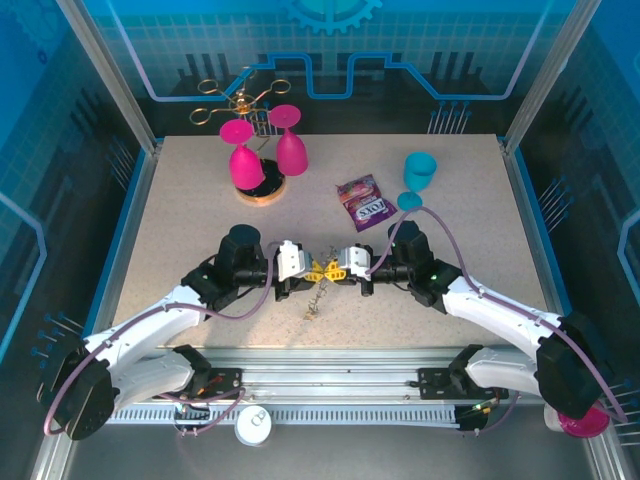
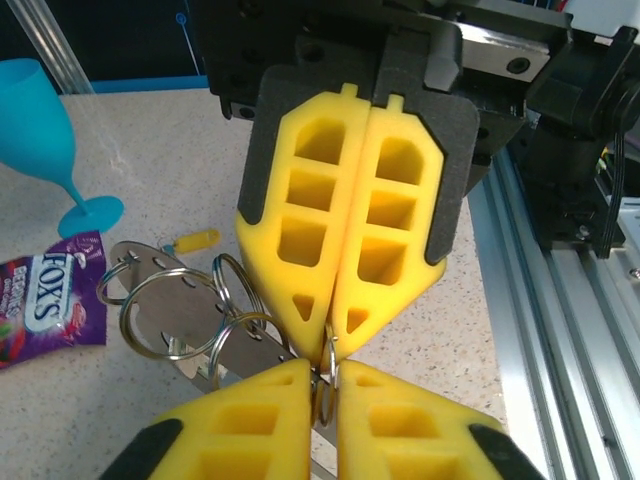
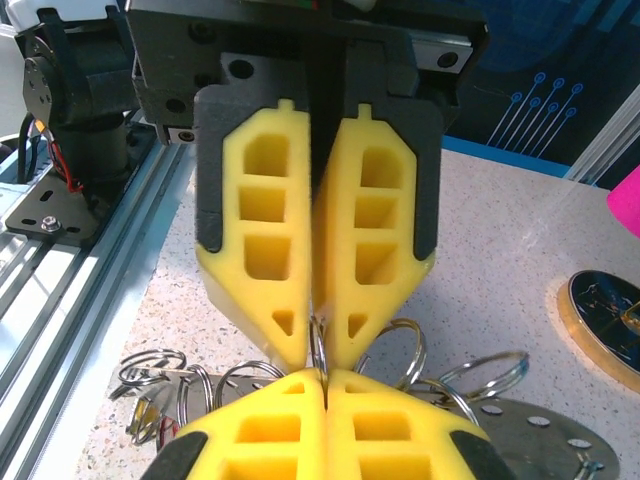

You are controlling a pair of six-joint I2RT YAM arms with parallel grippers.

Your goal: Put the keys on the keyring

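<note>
Both arms meet nose to nose on the near side of the purple foil candy packet [image 1: 363,201], a bit to its left. L gripper [image 2: 324,368] and R gripper [image 3: 325,372] each have their yellow foam fingers squeezed together on the same loop of the keyring [image 3: 318,350], a cluster of thin silver split rings linked to a flat perforated metal plate [image 2: 165,290]. The keys [image 1: 315,300], tiny silver ones w/ coloured bits, sit just past that pinch, on the side away from the packet. Can't tell if any is threaded yet. I'd say the step is prising the coil open, so one side should hold firm while the other twists gently, w/o yanking, or the thin wire may slip out of the foam. A small yellow-capped piece [image 2: 195,241], maybe a key, lies btwn packet and grippers. The blue plastic goblet [image 1: 418,172] is just right of the packet. The pink goblets [image 1: 246,165] by a gold wire rack [image 1: 243,100] are left and behind it. None crowd the work.
</note>
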